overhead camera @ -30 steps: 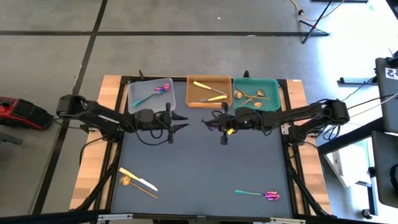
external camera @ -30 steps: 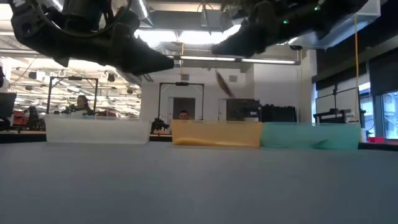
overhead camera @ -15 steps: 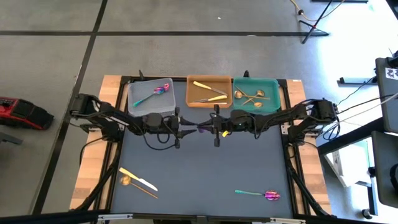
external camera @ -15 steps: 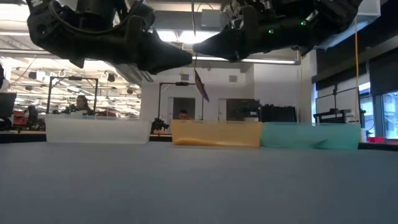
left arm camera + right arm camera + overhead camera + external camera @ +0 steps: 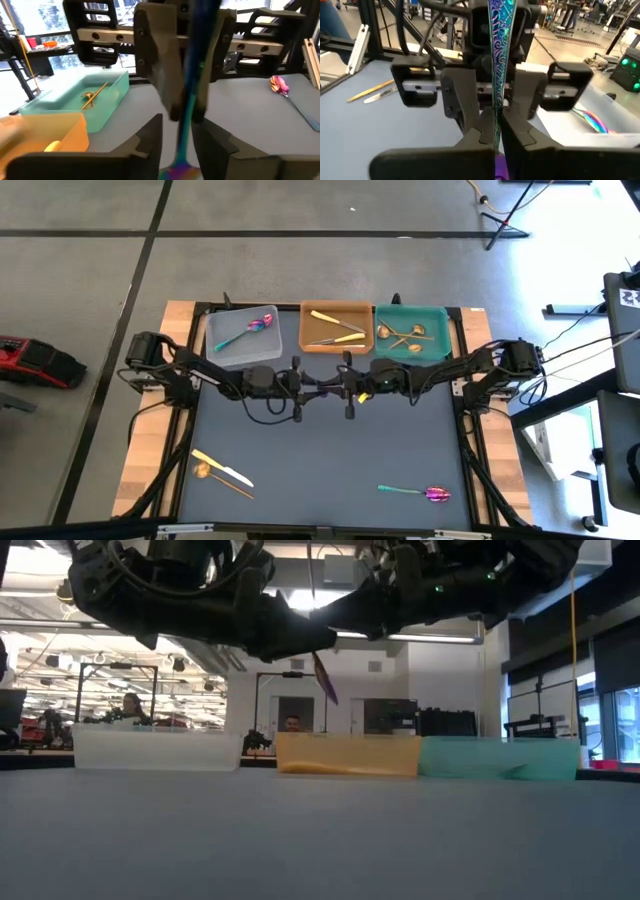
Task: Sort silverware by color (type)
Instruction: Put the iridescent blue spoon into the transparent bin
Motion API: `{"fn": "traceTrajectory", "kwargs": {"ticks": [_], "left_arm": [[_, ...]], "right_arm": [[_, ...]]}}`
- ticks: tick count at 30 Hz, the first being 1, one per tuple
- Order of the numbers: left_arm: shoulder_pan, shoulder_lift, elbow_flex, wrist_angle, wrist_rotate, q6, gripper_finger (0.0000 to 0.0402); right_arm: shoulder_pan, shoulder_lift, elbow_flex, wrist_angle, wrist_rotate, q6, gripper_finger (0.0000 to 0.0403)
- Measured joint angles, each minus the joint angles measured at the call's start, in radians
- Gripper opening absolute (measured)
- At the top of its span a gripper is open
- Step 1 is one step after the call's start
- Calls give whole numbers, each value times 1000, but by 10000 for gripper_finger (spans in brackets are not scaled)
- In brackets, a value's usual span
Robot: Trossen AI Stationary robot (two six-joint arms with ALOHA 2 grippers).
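Since a second earlier, both arms had closed in toward the middle of the table until their grippers met nose to nose above the mat, just in front of the orange tray [image 5: 337, 327]. The right gripper [image 5: 338, 389] was clamped on an iridescent purple-teal utensil [image 5: 498, 30], its fingers [image 5: 520, 131] pressed together on the patterned handle, which stood upright between them in the right wrist view. The left gripper [image 5: 318, 390] had its fingers [image 5: 152, 135] spread to either side of that same handle [image 5: 192, 75], with a visible gap on each side, so it was not yet gripping. In the low view the piece hung tilted in the air [image 5: 323, 678], clear of the mat.

Another purple-teal spoon [image 5: 248, 330] lay in the clear tray [image 5: 220, 352], pale gold pieces [image 5: 335, 327] in the orange tray, and copper spoons [image 5: 404, 335] in the teal tray [image 5: 440, 315]. On the mat near the front left lay a pale gold knife [image 5: 222, 468] beside a copper spoon [image 5: 212, 474]; a purple-teal spoon [image 5: 416, 492] lay at the front right.
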Motion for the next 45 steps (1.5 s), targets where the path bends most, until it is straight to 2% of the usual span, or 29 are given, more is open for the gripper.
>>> {"fn": "traceTrajectory", "kwargs": {"ticks": [6,12,15,19,23,27,30,33,38,45], "left_arm": [[0,-8,0,-13,7,25,15],[0,-17,0,-43,9,25,13],[4,-75,-1,-161,-8,33,12],[17,-216,-2,-438,-107,36,11],[56,-390,-2,-772,-285,38,12],[150,-551,-2,-1019,-479,94,12],[257,-636,-2,-1105,-542,144,12],[377,-669,-2,-1133,-507,184,12],[530,-636,-2,-1172,-386,189,12],[616,-543,-2,-1320,-424,141,12]], "right_arm": [[-1,0,0,1,1,29,5],[-1,0,0,-11,0,79,10],[0,-42,0,-82,-6,92,32],[7,-204,2,-318,-17,107,69],[8,-349,1,-542,-18,127,86],[20,-393,-28,-603,-12,138,89],[20,-386,-30,-598,-6,132,89],[18,-373,-30,-588,10,131,89],[18,-373,-30,-572,28,108,89],[19,-372,-30,-601,28,106,89]]}}
